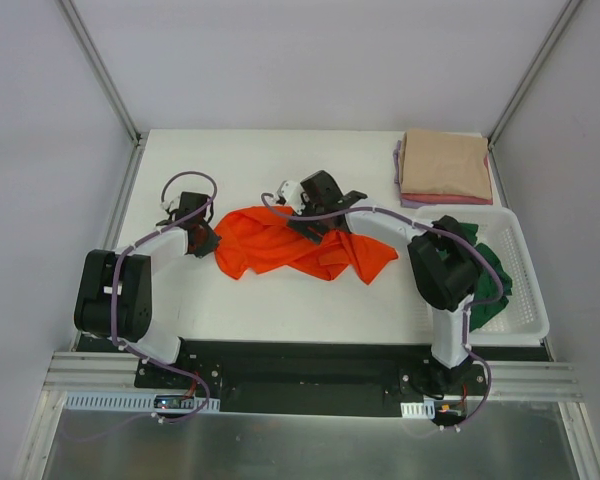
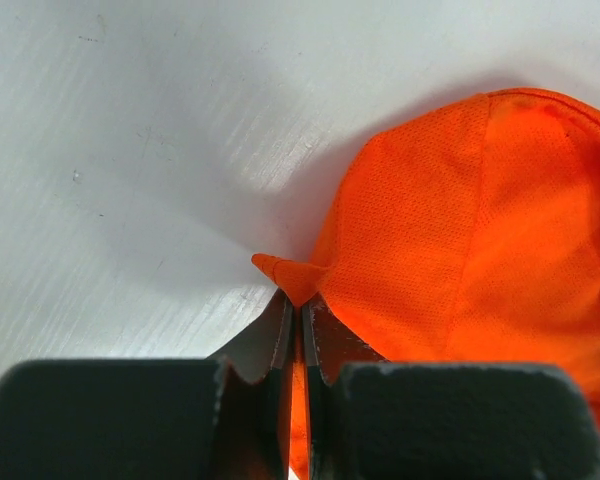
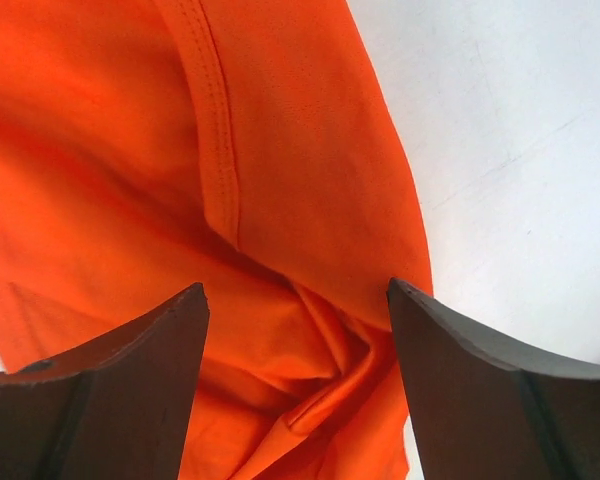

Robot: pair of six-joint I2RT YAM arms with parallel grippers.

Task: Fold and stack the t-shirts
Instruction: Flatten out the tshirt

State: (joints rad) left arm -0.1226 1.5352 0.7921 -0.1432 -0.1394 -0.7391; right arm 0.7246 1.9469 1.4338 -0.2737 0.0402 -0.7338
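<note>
Seen from above, the left tool (image 1: 209, 240) is sitting at the left edge of the crumpled bright orange cloth t-shirt (image 1: 280, 250), which is lying in the middle of the white table (image 1: 280, 160). The left arm is bending out from its base and angling in toward the cloth. The right tool (image 1: 315, 218) is hanging over the shirt's far edge, with the right arm reaching leftward from its base. A dark green cloth t-shirt (image 1: 492, 272) is lying in the white slatted plastic basket (image 1: 525, 300) on the right. A folded stack of beige and pink t-shirts (image 1: 445, 165) is resting at the far right corner.

In the left wrist view, the left tool (image 2: 297, 312) is pressing its two fingers together on a small pointed corner of the orange t-shirt (image 2: 460, 230), low over the table (image 2: 130, 150).

In the right wrist view, the right tool (image 3: 295, 288) is spreading its fingers wide, straddling a bunched fold of the orange t-shirt (image 3: 110, 130) beside a stitched seam. Whether the fingers are touching the cloth is unclear.
</note>
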